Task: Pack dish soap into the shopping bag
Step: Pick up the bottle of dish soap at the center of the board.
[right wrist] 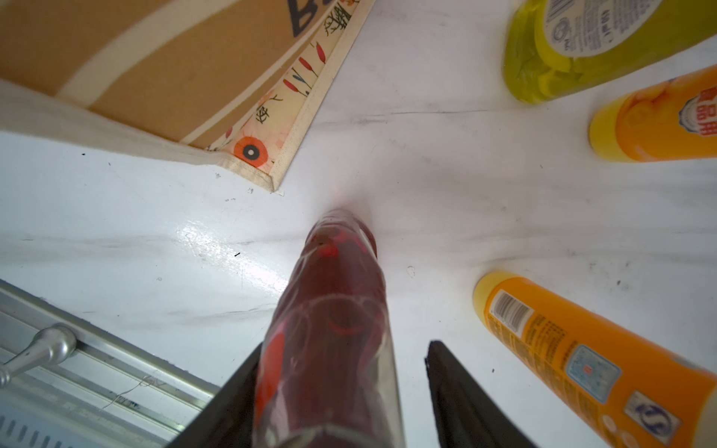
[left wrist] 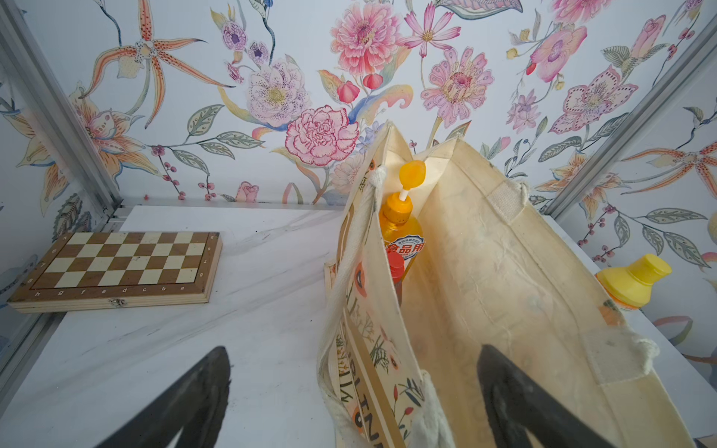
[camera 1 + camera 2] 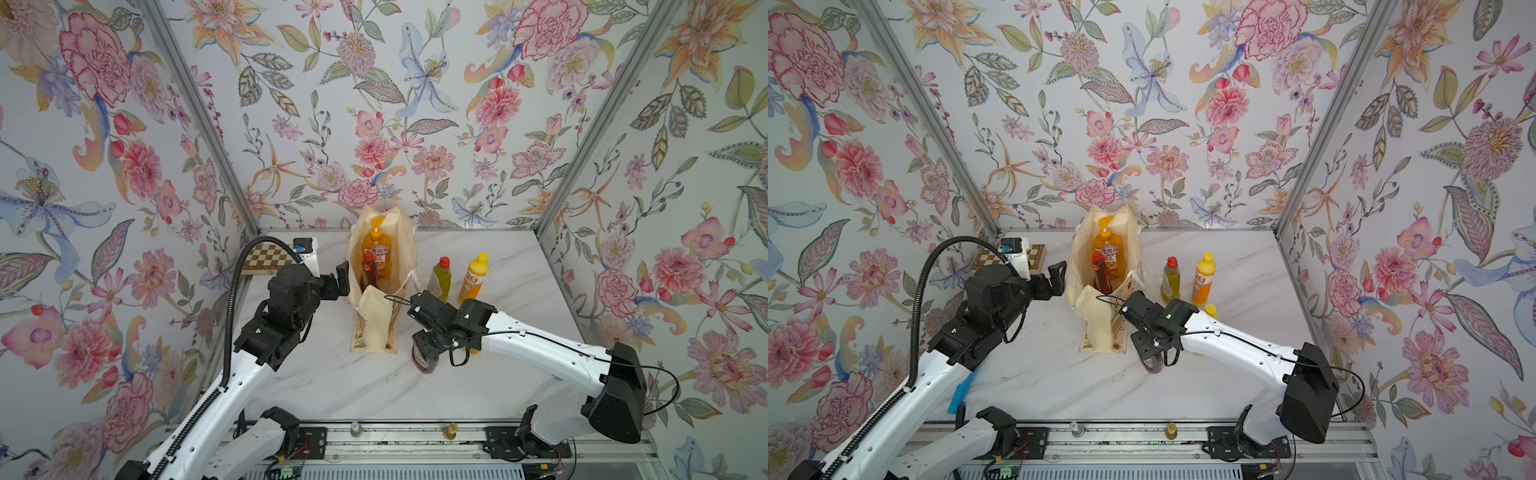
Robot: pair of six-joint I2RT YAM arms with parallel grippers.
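Chessboard, edges lettered a–h, at desk's far-left corner. Left gripper, fingers wide apart, astride wall of shopping bag, mid-desk. Inside: pump bottle labelled "食品用". Right gripper straddles dark-red bottle toward front edge, one finger touching, other apart.

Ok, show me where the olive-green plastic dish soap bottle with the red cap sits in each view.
Both top views: the olive-green red-capped bottle stands between the cream canvas tote bag and a yellow-capped orange bottle.
Left wrist: not visible.
Right wrist: its lower body only, beyond the dark-red bottle.
Shared landmark: the tote bag, in all four views.
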